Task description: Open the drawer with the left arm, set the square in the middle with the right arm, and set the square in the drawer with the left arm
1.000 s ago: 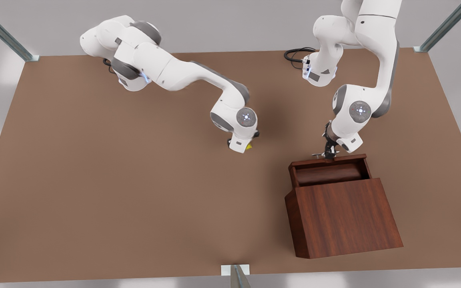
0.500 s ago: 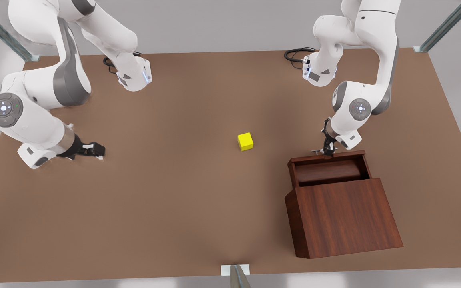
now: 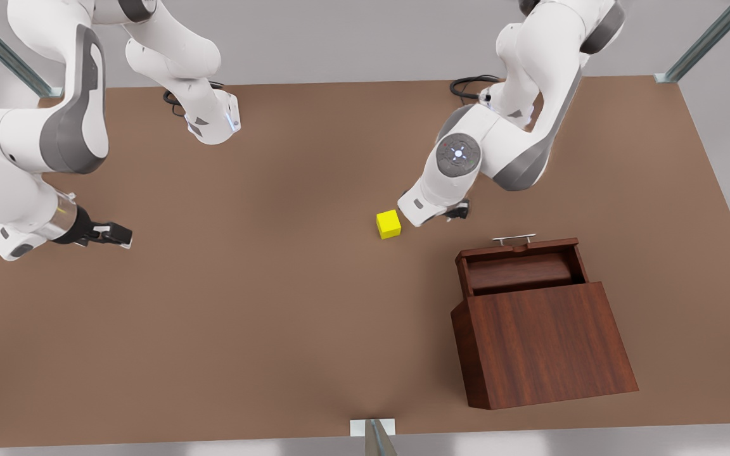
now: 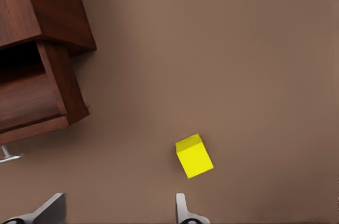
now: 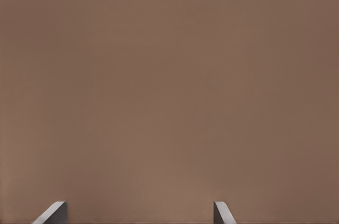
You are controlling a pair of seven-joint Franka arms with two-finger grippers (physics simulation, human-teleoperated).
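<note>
The front view is showing the yellow cube (image 3: 389, 224) sitting on the bare table (image 3: 244, 304) near its middle, left of the open drawer (image 3: 517, 266), so two steps look done and the putting-away is remaining. The cube has no long axis and is lying slightly turned. The left gripper (image 3: 457, 212) is hovering just beside it, fingers (image 4: 183, 211) spread and empty. The right gripper (image 3: 115, 235) is waiting far left, open, holding nothing.
</note>
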